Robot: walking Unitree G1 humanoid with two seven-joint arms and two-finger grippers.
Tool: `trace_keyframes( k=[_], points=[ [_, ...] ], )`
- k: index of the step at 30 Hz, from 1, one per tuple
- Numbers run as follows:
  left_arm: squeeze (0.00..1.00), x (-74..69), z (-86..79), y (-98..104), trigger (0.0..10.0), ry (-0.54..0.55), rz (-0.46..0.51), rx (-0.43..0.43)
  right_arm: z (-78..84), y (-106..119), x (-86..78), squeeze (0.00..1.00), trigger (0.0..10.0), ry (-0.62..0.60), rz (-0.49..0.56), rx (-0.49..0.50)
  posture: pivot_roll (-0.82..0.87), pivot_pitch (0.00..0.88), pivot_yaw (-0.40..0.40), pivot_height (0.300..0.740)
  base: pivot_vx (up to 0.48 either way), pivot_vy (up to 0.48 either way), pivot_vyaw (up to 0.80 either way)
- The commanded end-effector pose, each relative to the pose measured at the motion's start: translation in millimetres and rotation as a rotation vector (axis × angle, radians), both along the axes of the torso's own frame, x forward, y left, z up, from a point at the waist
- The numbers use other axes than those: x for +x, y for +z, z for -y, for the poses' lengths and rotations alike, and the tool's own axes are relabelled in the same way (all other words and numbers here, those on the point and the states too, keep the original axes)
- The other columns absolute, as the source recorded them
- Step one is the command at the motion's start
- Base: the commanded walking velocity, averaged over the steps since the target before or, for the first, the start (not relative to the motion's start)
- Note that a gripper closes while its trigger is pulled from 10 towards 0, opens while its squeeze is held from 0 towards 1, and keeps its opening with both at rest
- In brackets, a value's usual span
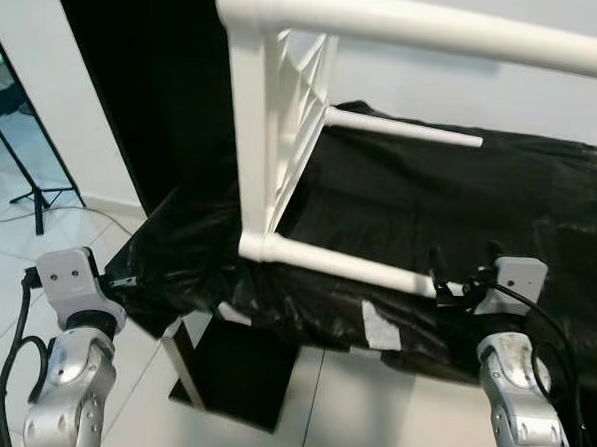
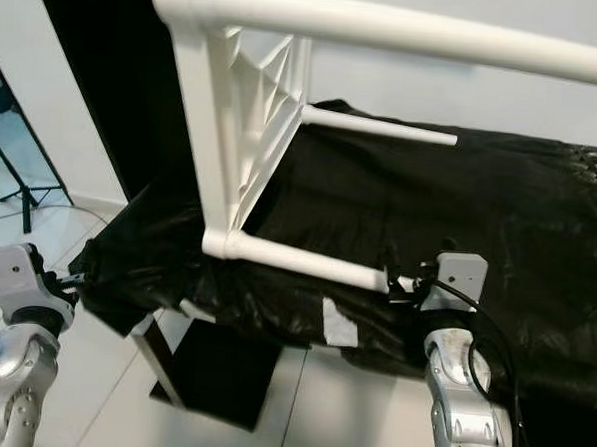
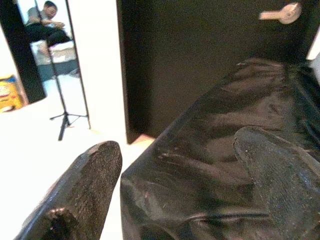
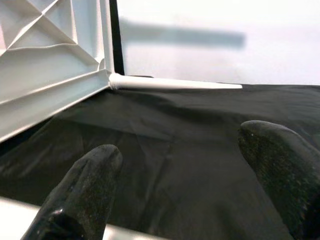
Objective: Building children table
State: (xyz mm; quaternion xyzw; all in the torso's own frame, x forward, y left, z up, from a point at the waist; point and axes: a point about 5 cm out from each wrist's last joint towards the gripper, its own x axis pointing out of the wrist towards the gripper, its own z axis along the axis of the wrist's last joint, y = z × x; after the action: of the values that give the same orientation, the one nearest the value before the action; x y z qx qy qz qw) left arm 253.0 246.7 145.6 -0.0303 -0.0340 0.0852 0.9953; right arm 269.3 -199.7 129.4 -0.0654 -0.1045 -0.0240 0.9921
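Note:
A white plastic children's table (image 1: 279, 132) lies on its side on a bench draped in black sheeting (image 1: 459, 212). Its ribbed underside faces right, and three white legs stick out to the right. The near leg (image 1: 346, 264) rests along the bench's front edge. My right gripper (image 1: 464, 274) is open at that leg's free end, both fingers above it; the leg (image 4: 60, 220) crosses just below the fingertips (image 4: 95, 165). My left gripper (image 1: 125, 281) is open at the bench's left corner, with nothing between its fingers.
A dark base (image 1: 231, 370) stands under the bench on a pale tiled floor. A tripod stand (image 1: 30, 184) is at the far left, and beyond it a person (image 3: 45, 25) sits. A black door with a silver handle (image 3: 282, 12) is behind the bench.

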Motion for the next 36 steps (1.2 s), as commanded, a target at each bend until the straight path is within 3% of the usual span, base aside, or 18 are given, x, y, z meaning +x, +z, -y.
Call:
trace_keyframes(
  k=[1, 12, 23, 30, 36],
  points=[
    [0.0, -0.6, -0.6, -2.5, 10.0, -0.009, -0.018, 0.004, -1.9, 1.8, 0.9, 0.0, 10.0, 0.009, 0.004, -0.005, 0.06, 0.0, -0.02, 0.74, 0.0, 0.0, 0.0],
    [0.0, 14.0, 5.7, 12.0, 10.0, -0.086, 0.019, 0.067, 5.5, 8.4, 7.2, 0.0, 10.0, 0.017, -0.006, -0.04, 0.05, 0.049, -0.049, 0.74, 0.0, 0.0, 0.0],
    [0.0, 28.3, 5.0, 20.4, 10.0, -0.024, 0.066, 0.05, 17.3, 16.5, 14.2, 0.0, 10.0, 0.005, -0.019, -0.074, 0.03, 0.075, -0.053, 0.74, 0.0, 0.0, -0.8],
    [0.0, 26.7, -0.9, 27.1, 10.0, 0.019, 0.096, 0.071, 21.1, 21.9, 16.8, 0.0, 10.0, 0.004, -0.007, -0.088, 0.03, 0.072, -0.05, 0.74, 0.0, 0.0, -0.7],
    [0.0, 15.5, -19.2, 39.0, 10.0, 0.11, 0.151, 0.081, 22.2, 26.7, 15.6, 0.0, 10.0, 0.01, 0.018, -0.087, 0.03, 0.059, -0.041, 0.74, 0.0, 0.0, 0.0]
  ],
)
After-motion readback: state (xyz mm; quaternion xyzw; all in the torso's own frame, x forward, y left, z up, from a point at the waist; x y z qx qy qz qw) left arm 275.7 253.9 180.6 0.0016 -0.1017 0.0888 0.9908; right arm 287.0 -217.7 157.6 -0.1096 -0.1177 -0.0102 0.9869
